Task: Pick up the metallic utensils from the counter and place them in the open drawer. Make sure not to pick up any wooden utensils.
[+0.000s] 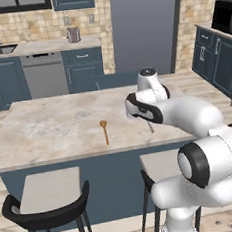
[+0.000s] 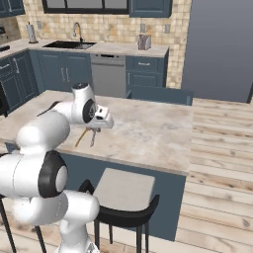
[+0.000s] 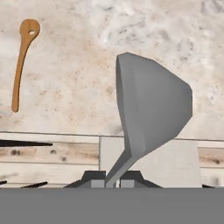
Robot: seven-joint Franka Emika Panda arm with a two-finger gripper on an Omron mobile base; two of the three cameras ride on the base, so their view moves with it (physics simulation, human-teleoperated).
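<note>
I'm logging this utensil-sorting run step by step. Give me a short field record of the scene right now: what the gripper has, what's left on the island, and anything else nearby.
gripper: shut on metal spoon
metal spoon: grey, bowl away from the fingers, lifted above the counter edge
wooden spoon: flat on the island counter, untouched, apart from the gripper
island counter: beige marbled top
stools: two at the near side of the island
open drawer: cannot tell from these views

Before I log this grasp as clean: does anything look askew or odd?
The metal utensil sticks up from the shut jaws, its broad grey blade above the counter, clamped by its thin end. The wooden spoon lies flat, untouched. Nothing spilled.
</note>
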